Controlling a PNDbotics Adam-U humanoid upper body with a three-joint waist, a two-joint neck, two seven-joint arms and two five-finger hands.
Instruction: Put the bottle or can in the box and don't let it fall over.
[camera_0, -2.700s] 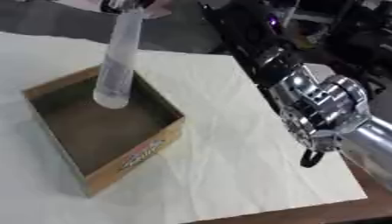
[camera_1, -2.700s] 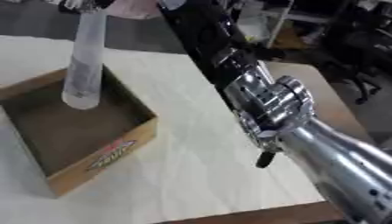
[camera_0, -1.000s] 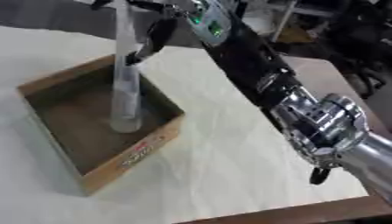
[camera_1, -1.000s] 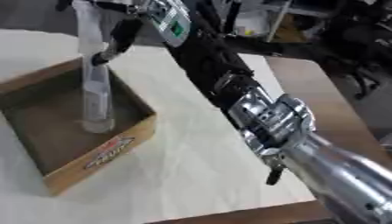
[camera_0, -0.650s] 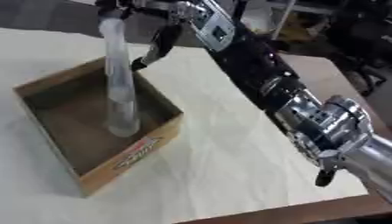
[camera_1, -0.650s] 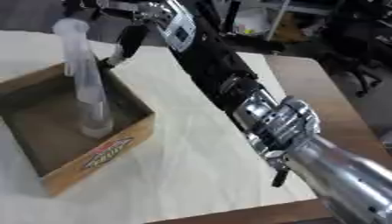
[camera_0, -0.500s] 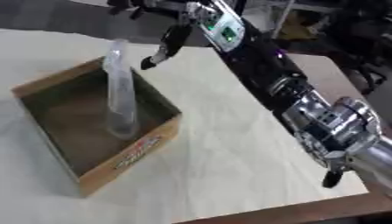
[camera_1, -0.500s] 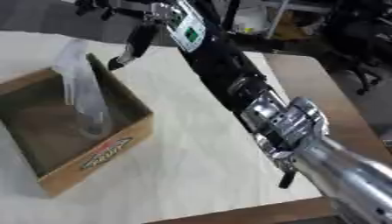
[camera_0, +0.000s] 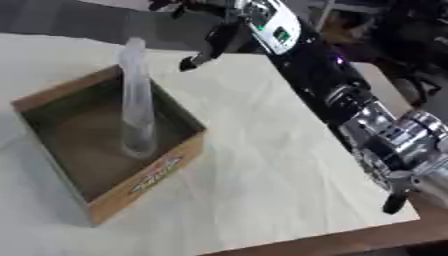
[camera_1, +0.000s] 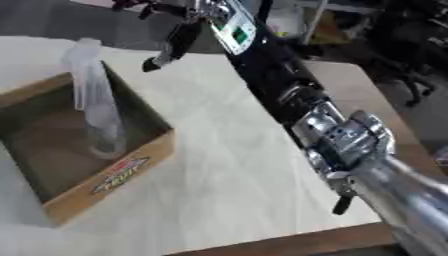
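Fingers of the robot's right hand are seen relaxed and pointing downward, with nothing held between them; the dark fingertips hang in the air above the far part of the cream-coloured cloth-covered table, up and to the right of the bottle's cap and clear of it. The black right arm with silver joints is stretched from the lower right corner diagonally across the table toward the far edge. The tall, slim, clear plastic bottle is found standing inside the shallow open brown cardboard box, its base resting on the box floor close to the right-hand wall. Its long axis runs close to vertical, with the capped top pointing upward and leaning slightly toward the far side, and the top rises well above the box rim. No contact between the bottle and the hand is seen. A red and white printed label is visible on the outside of the box's near right wall. The box lies on the left half of the table, turned at an angle to the table's edges. The left hand is shown in neither view.
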